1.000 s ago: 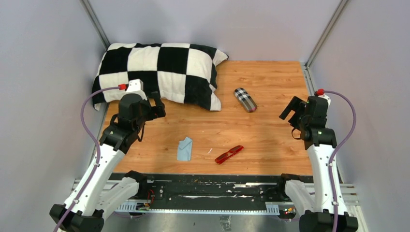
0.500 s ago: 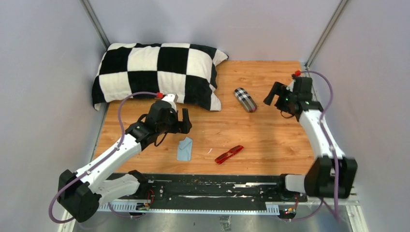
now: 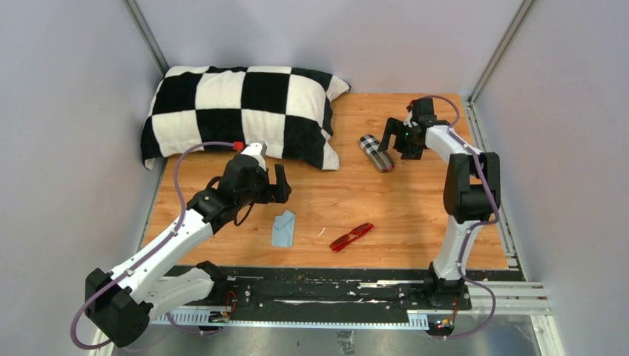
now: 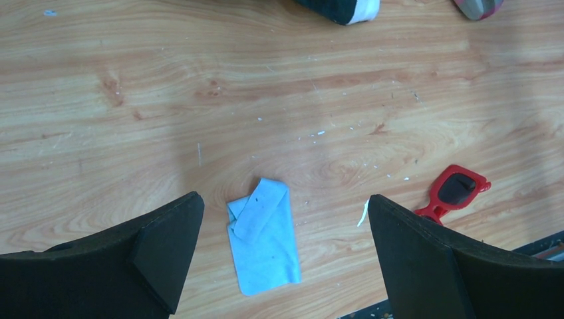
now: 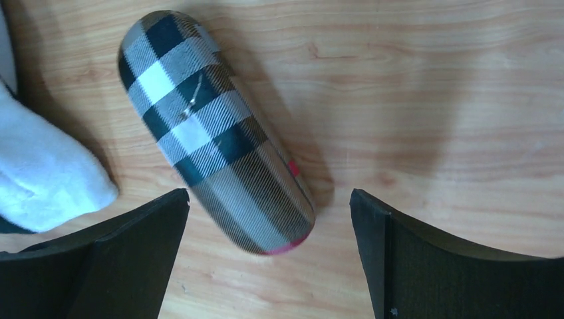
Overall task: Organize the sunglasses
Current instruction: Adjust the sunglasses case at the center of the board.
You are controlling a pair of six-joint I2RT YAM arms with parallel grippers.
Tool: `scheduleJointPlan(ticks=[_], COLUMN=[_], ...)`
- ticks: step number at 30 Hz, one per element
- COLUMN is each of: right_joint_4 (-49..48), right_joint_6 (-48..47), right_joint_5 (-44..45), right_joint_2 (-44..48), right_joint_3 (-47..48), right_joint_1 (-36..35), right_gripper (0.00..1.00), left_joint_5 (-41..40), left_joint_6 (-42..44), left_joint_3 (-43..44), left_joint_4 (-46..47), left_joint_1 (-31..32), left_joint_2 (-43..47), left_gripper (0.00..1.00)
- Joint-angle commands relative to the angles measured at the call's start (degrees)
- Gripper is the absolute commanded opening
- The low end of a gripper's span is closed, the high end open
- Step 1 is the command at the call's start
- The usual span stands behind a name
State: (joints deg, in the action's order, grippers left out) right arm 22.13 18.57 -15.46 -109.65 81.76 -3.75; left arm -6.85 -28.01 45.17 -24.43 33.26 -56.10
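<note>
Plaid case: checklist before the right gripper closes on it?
1. Right gripper open: ok.
2. Plaid case between its fingers: ok, one end only.
3. Case square to the jaws: not ok, it lies diagonally.
4. Pillow corner clear of the nearer finger: ok.
5. Sunglasses free on the table, untouched: ok.
6. Left gripper open, clear of the sunglasses: ok.
</note>
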Motion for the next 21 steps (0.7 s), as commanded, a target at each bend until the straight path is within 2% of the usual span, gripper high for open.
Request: scheduleJointPlan(ticks=[1,8,13,17,21], right_joint_4=[-0.08,-4.88,-9.50,-9.58,-7.47], right_joint_6=[0.47,2.84,5.73,6.01,5.78], right_joint_5=[-4.56,-9.45,-11.34,-10.25,-9.82], right_joint_2=[-4.94,-4.98,-2.80,-2.40,-2.57], right_joint_3=[2.48,-2.74,-7.46,-6.36,-3.43], right_joint_1=[0.24,-2.89,-8.51,-14.21,-16.74], right_gripper=[0.99,0.99,0.98,0.98,0.98], left_joint_5=[-0.35,-0.70,1.14,1.34,0.60], left_joint_6=[-1.03,-1.11,-1.69,-1.32,-0.76], left_joint_3=[0.60,0.49,0.27,0.44,0.62], left_joint_4=[-1.35,-0.82,0.57,0.71,-0.18], left_joint_1=[0.34,0.38,0.36,0.38,0.31], left_joint_2=[0.16,-0.89,-2.59,-3.35,-2.99], left_gripper=[1.00,1.00,1.00,1.00,1.00])
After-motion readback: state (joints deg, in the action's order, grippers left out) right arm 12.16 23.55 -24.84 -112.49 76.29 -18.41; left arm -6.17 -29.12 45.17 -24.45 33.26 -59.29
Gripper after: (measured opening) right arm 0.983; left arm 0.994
